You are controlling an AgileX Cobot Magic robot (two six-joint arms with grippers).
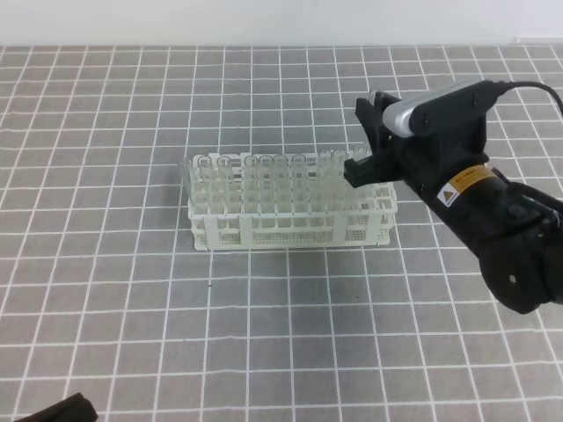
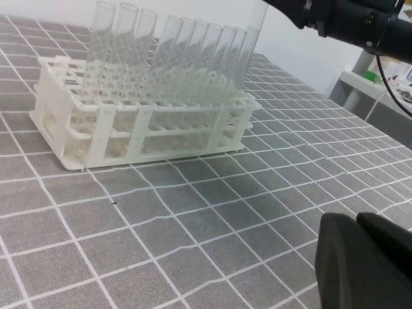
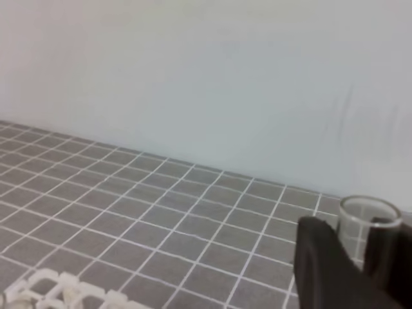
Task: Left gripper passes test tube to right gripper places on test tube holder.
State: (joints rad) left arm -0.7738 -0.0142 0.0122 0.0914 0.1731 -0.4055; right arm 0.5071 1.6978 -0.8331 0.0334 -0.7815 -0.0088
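- The right gripper (image 1: pixel 359 169) hangs over the right end of the test tube holder (image 1: pixel 290 230), which stands toward the far middle of the grey-tiled counter (image 1: pixel 264 334).
- Its jaws are closed on a test tube (image 3: pixel 365 222): in the right wrist view the clear rim of the tube shows between the two black fingers (image 3: pixel 322 264), its open mouth upward.
- From the left wrist view that tube (image 2: pixel 252 38) stands upright at the right end of the holder, its lower part down among the other tubes (image 2: pixel 187 45) in the front row (whether it touches the bottom tier cannot be told).
- The left gripper (image 2: pixel 364 264) sits low near the counter's near edge, well apart from the holder; its jaws are closed with nothing between them.
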